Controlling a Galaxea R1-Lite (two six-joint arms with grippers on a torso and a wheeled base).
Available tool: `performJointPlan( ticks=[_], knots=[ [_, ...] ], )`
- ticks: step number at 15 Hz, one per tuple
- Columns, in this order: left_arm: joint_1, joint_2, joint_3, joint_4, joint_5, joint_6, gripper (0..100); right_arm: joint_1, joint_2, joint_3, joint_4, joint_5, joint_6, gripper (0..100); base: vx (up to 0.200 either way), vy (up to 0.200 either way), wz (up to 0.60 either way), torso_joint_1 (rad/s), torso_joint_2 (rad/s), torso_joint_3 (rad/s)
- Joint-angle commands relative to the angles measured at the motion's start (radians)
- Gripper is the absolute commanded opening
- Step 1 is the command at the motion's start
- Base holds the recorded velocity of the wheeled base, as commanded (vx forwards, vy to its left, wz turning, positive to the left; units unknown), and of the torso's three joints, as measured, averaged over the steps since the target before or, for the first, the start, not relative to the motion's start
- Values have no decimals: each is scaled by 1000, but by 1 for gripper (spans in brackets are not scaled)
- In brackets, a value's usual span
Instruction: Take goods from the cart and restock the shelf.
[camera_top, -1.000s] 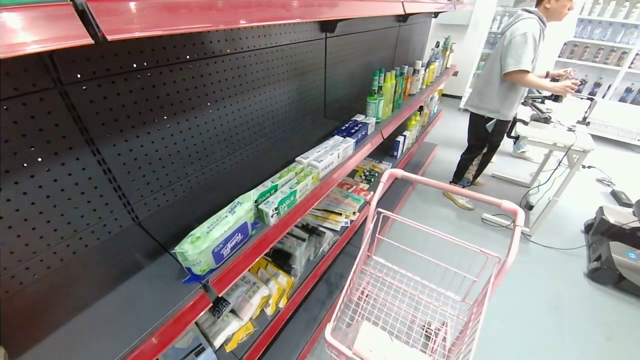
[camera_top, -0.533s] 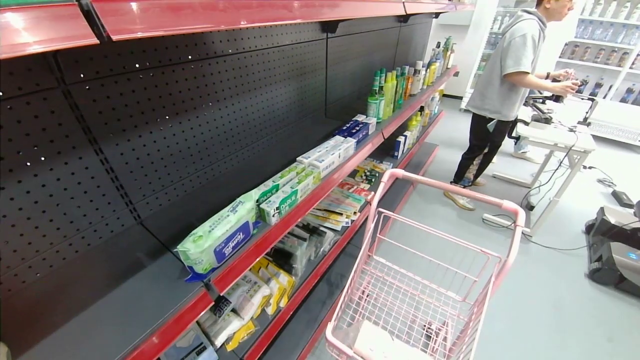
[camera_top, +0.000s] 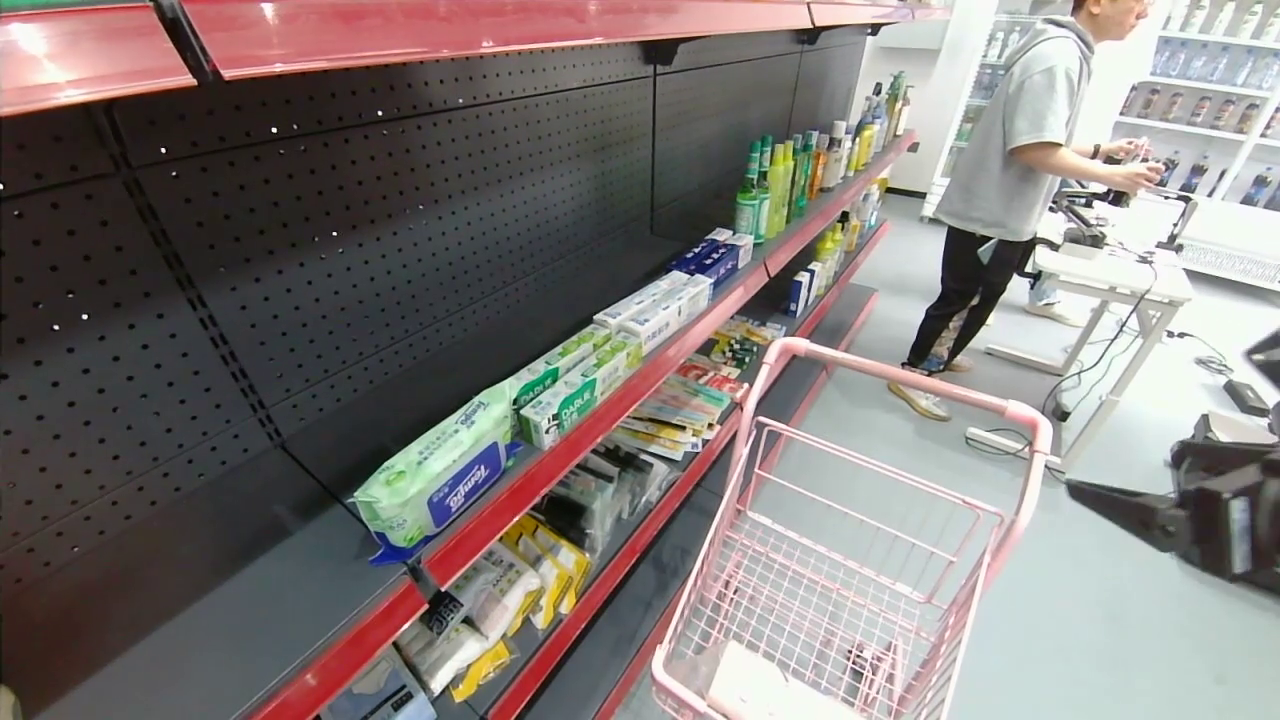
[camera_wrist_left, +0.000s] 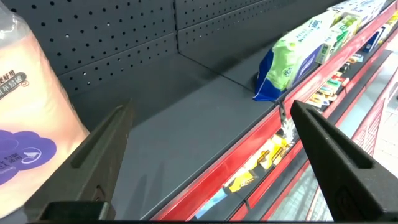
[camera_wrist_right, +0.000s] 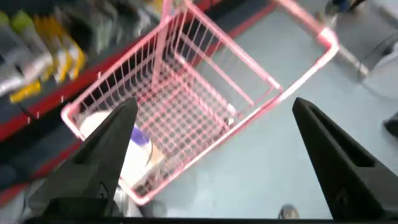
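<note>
Left end effector (camera_wrist_left: 211, 106): fingers spread wide, nothing between them, over bare grey board of shelf (camera_wrist_left: 205, 118). Pale roll pack (camera_wrist_left: 25, 118) just outside one finger. Green wipes pack (camera_wrist_left: 292, 53) at board's front edge. Right end effector (camera_wrist_right: 212, 106): wide, empty, above pink cart (camera_wrist_right: 249, 59). White purple-labelled pack (camera_wrist_right: 134, 146) lies in cart's corner.

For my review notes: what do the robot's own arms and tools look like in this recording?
The left tool and the right tool each have two dark, matte, wedge-shaped fingers that taper to narrow tips. In the head view, the right arm is a blocky black housing ending in one of those pointed wedges.
</note>
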Motion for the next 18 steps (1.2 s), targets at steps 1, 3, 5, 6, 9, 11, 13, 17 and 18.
performJointPlan(
  ticks=[1, 3, 5, 6, 9, 11, 13, 17, 18],
  knots=[
    [1, 1, 0, 0, 0, 1, 100, 89, 421, -77, -8, 31, -37, 100, 0, 0, 0, 0, 0, 0],
    [1, 1, 0, -2, 1, 1, 100, 135, 504, -108, -7, 117, -48, 100, 0, 0, 0, 0, 0, 0],
    [1, 1, 0, -2, 1, 3, 100, 198, 602, -136, -7, 124, -105, 100, 0, 0, 0, 0, 0, 0],
    [1, 1, 0, -2, 1, 3, 100, 227, 677, -151, -8, 123, -148, 100, 0, 0, 0, 0, 0, 0],
    [1, 1, 0, -2, 0, 3, 100, 247, 774, -182, -8, 118, -226, 100, 0, 0, 0, 0, 0, 0],
    [1, 1, 0, -2, 1, 1, 100, 262, 820, -201, -8, 118, -234, 100, 0, 0, 0, -68, 151, 78],
    [1, 1, 0, -2, 1, 1, 100, 285, 851, -217, -10, 118, -235, 100, 0, 0, 0, -83, 178, 95],
    [1, 1, 0, -2, 1, 1, 100, 328, 894, -234, -10, 118, -235, 100, 0, 0, 0, -78, 184, 101],
    [1, 1, 0, -2, 1, 1, 100, 342, 910, -235, -11, 117, -235, 100, 0, 0, 0, -95, 203, 115]
  ],
)
